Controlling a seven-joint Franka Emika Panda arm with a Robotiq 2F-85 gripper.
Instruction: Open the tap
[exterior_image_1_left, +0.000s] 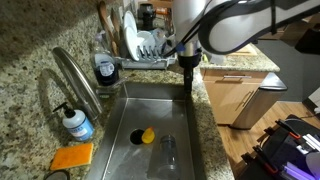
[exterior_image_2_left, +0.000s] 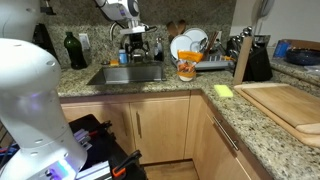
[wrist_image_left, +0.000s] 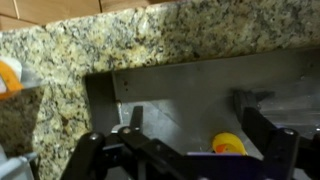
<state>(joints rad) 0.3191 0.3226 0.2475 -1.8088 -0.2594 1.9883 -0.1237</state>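
Granite ctr (exterior_image_1_left: 25, 60), hand (exterior_image_1_left: 187, 80) spread over sink (exterior_image_1_left: 172, 112) edge, tap (exterior_image_1_left: 76, 76) apart

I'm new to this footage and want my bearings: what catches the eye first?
The gripper hangs open above the steel sink. The tall arched tap stands on the granite counter beside the sink, apart from the gripper. A yellow object lies on the sink floor.
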